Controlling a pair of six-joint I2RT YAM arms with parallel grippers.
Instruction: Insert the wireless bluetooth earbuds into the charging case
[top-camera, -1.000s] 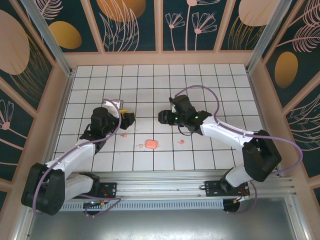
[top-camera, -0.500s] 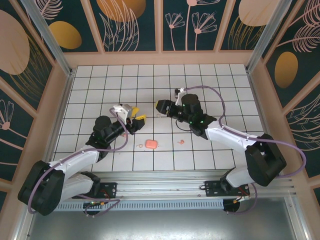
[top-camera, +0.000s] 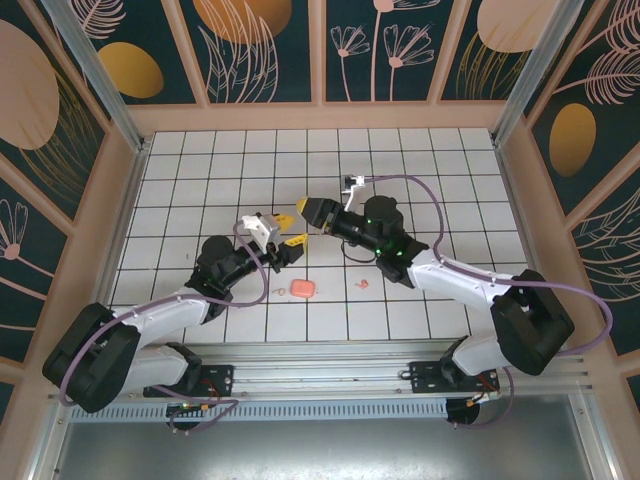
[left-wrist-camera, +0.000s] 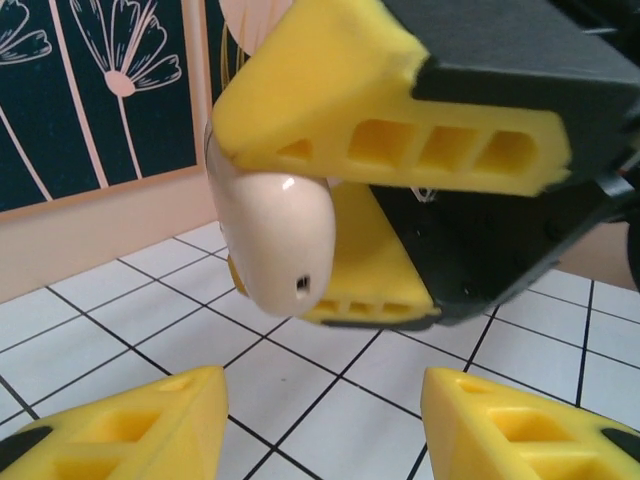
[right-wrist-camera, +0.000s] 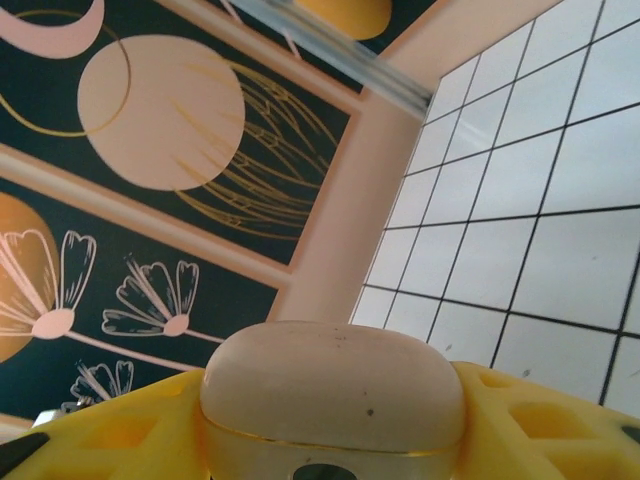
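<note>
Nearer each other now, right end effector clamps the charging case, left end effector spread, empty.

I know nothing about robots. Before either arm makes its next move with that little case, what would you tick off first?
1. Charging case gripped: ok, pinched between the right gripper's yellow fingers and lifted off the table.
2. Left gripper free: ok, open and empty, pointing at the case.
3. Earbuds located: ok, tiny pink bits on the table, one right of the salmon-pink piece, another just left of it.
4. Case open to take earbuds: cannot tell; a seam shows, but no cavity.
5. Clearance between the two grippers: cannot tell; they are very close.
</note>
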